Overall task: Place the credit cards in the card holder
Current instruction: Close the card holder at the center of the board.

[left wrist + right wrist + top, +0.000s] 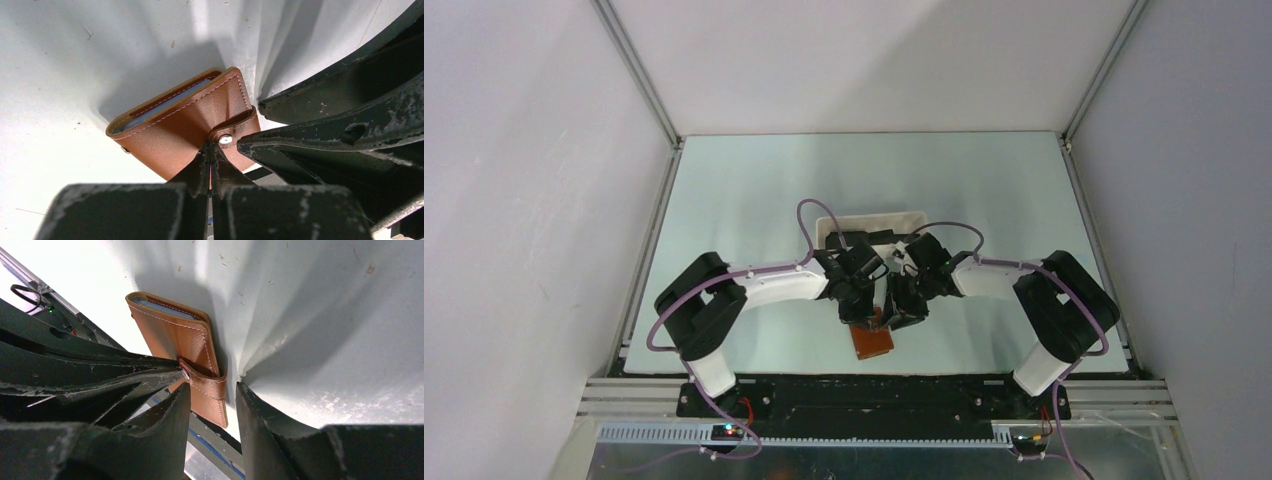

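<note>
L arm: jaws of the left gripper [211,152] are closed tight, tips meeting right at the metal stud on the snap tab [235,131]. Can't tell whether any leather is pinched between them or they're just pressing on it.

Centre: the card holder [185,127] sits on the counter [754,190] near its front edge, between the 2 arms and under both wrists. It's folded shut, w/ the tab wrapped round the opening edge. A sliver of grey-blue lining shows along one side. It looks to be lying flat, but hard to be sure from these angles. Behind it is a white tray [904,215], mostly hidden by the arms. No credit cards visible in any view.

R arm: jaws of the right gripper [212,387] are apart, straddling the tab end of the holder. One finger is close against the leather, the other stands clear w/ bare counter showing in the gap, so nothing is gripped yet.

Step, as I read it: early, getting the holder open before any card goes in. Next probably needs R to close on the body and steady it while L works the tab off its stud. Risk: the holder slides or tips instead of unsnapping.
</note>
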Robot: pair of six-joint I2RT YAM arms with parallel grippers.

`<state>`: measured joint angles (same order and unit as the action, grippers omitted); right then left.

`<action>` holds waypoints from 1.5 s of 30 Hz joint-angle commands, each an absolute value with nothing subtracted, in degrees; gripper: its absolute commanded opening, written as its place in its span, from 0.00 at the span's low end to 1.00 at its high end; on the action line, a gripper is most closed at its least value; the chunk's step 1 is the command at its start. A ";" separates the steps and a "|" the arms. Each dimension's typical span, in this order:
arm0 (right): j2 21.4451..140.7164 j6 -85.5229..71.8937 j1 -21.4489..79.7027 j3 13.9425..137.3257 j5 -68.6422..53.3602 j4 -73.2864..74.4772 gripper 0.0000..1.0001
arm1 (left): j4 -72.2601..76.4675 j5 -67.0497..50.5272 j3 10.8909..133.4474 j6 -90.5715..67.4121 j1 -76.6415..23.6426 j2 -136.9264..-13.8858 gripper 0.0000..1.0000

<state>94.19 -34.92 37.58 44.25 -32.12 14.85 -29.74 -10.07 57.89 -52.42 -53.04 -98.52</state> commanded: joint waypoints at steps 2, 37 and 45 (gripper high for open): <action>94.63 -35.36 36.86 43.67 -34.11 11.00 0.43 | -26.78 -8.09 59.33 -51.52 -53.88 -99.98 0.00; 100.65 -34.72 40.18 42.21 -30.11 8.38 0.34 | -26.88 -6.11 58.00 -52.25 -53.97 -97.21 0.00; 99.16 -34.71 40.39 40.26 -30.23 6.35 0.34 | -26.84 -5.15 57.49 -52.47 -53.79 -95.26 0.00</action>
